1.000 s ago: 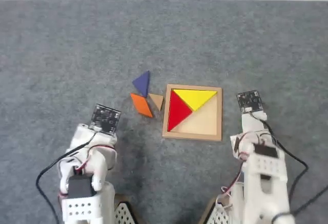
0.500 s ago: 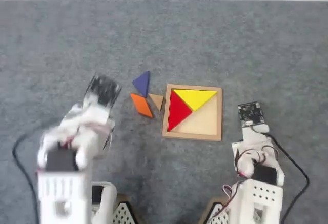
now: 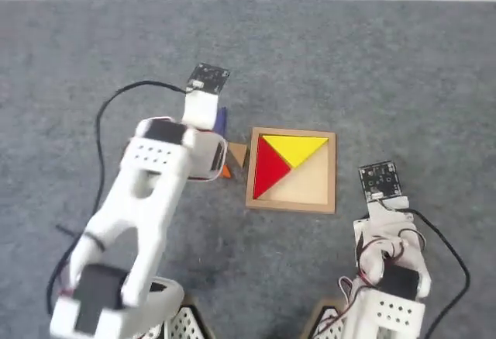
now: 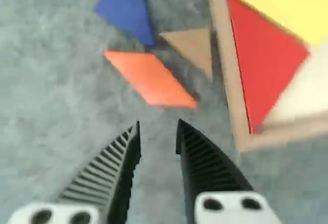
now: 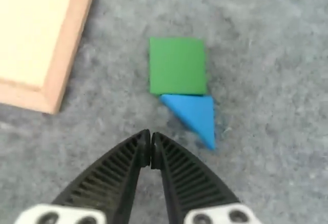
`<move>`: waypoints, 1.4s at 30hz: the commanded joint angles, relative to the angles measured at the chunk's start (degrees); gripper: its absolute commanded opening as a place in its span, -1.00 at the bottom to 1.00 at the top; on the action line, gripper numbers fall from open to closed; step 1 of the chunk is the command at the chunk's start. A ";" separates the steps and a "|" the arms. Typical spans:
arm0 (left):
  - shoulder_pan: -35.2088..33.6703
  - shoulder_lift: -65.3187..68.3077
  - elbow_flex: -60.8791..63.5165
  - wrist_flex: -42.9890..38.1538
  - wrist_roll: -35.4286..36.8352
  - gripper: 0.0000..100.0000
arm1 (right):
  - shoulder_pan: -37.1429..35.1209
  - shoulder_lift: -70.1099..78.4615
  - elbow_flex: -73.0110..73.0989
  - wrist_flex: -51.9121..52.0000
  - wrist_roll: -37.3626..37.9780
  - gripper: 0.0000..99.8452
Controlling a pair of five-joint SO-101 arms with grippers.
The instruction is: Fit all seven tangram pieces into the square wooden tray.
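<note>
Left arm swung out from parked spot in last second. Left gripper [image 4: 156,126] now just short of orange piece [image 4: 151,79], off tray [image 3: 293,207] left edge. Jaws bit apart, nothing in them. Navy triangle [image 4: 125,8], tan triangle [image 4: 193,47] right beside it.

Tray mid-table: yellow triangle [image 3: 293,147] on its far edge, red triangle [image 3: 269,167] on left edge, rest bare.

Right gripper [image 5: 150,139] pressed closed, by green square [image 5: 178,66] and blue triangle [image 5: 193,115].

Probably orange goes next; five still loose.

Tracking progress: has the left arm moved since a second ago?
Yes. The left arm swung forward and toward the wooden tray, now close beside it.
</note>
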 commanded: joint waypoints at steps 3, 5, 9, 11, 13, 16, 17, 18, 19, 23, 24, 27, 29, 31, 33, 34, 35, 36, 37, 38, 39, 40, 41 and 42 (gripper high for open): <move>0.18 12.84 -4.44 -9.05 10.29 -0.76 | -1.10 -3.12 0.79 2.15 0.79 -0.99; -0.44 15.82 -5.93 -8.79 11.52 -0.72 | -1.19 -3.12 0.79 2.15 0.79 -0.99; -1.93 18.37 -8.92 -8.79 11.08 -0.62 | -1.19 -3.12 0.79 2.15 0.79 -0.99; -2.02 19.08 -9.36 -9.14 9.85 -0.62 | -1.19 -3.12 0.79 2.15 0.79 -0.99; -2.02 19.08 -9.19 -10.29 9.67 -0.62 | -1.19 -3.12 0.79 2.15 0.79 -0.99; -2.11 19.25 -8.92 -11.69 9.67 -0.62 | -1.19 -3.12 0.79 2.15 0.79 -0.99; -2.11 19.25 -8.84 -11.87 9.67 -0.62 | -1.19 -3.12 0.79 2.15 0.79 -0.99; -2.11 19.25 -8.57 -12.04 9.67 -0.62 | -1.19 -3.12 0.79 2.15 0.79 -0.99; -2.20 19.25 -8.31 -12.40 9.76 -0.62 | -1.19 -3.12 0.79 2.15 0.79 -0.99; -2.20 19.25 -7.69 -12.75 9.93 -0.62 | -1.19 -3.12 0.79 2.15 0.79 -0.99; -2.20 19.34 -7.69 -12.75 9.93 -0.62 | -1.19 -3.12 0.79 2.15 0.79 -0.99; -2.20 20.92 -8.04 -12.57 10.11 -0.62 | -1.19 -3.12 0.79 2.15 0.79 -0.99; -2.20 23.38 -8.84 -12.75 10.11 -0.62 | -1.19 -3.12 0.79 2.15 0.79 -0.99; -2.29 25.23 -10.59 -12.22 10.02 -0.62 | -1.19 -3.12 0.79 2.15 0.79 -0.99; -2.29 26.64 -12.35 -10.90 9.76 -0.62 | -1.19 -3.12 0.79 2.15 0.79 -0.99; -2.29 27.08 -12.97 -10.37 9.76 -0.62 | -1.19 -3.12 0.79 2.15 0.79 -0.99; -2.29 27.34 -13.14 -10.11 9.76 -0.62 | -1.19 -3.12 0.79 2.15 0.79 -0.99; -2.29 27.34 -13.23 -9.76 9.67 -0.62 | -1.19 -3.12 0.79 2.15 0.79 -0.99; -2.29 27.34 -13.23 -9.58 9.58 -0.62 | -1.19 -3.12 0.79 2.15 0.79 -0.99; -2.29 27.43 -13.23 -9.58 9.49 -0.62 | -1.19 -3.12 0.79 2.15 0.79 -0.99; -2.29 27.43 -13.23 -9.58 8.97 -0.64 | -1.19 -3.12 0.79 2.15 0.79 -0.99; -2.29 27.34 -13.23 -9.58 8.09 -0.67 | -1.19 -3.12 0.79 2.15 0.79 -0.99; -2.20 27.34 -13.23 -9.58 7.30 -0.71 | -1.19 -3.12 0.79 2.15 0.79 -0.99; -2.11 27.25 -13.23 -9.58 6.68 -0.74 | -1.19 -3.12 0.79 2.15 0.79 -0.99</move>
